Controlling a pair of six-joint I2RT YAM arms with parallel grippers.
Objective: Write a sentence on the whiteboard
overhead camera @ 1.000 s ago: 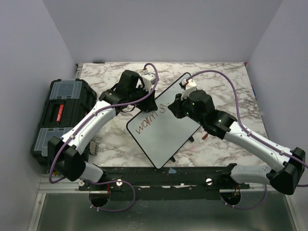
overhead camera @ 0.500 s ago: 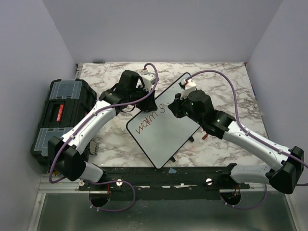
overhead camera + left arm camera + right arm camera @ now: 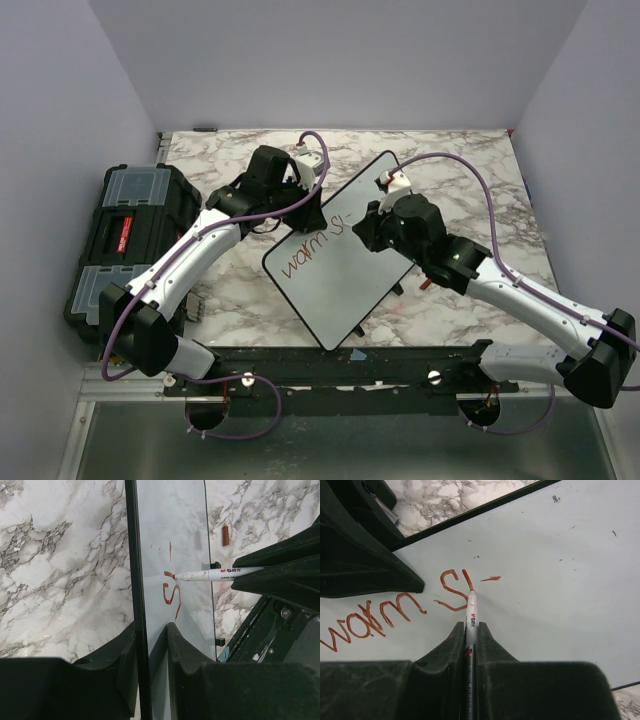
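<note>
The left gripper (image 3: 150, 637) clamps the whiteboard (image 3: 340, 290) rim, steadying it. The right gripper (image 3: 470, 632) grasps the marker (image 3: 471, 611), tip apparently touching; the sentence (image 3: 380, 615) stands unfinished.

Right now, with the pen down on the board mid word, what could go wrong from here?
The left tool pinches only the thin edge of the whiteboard; if that slips, the board could swing under the marker and smear the red writing. The right tool holds the marker between narrow fingers with its tip on the board, so it may tilt or slide back. The strokes after the S are broken apart, so letters may turn out unreadable.
</note>
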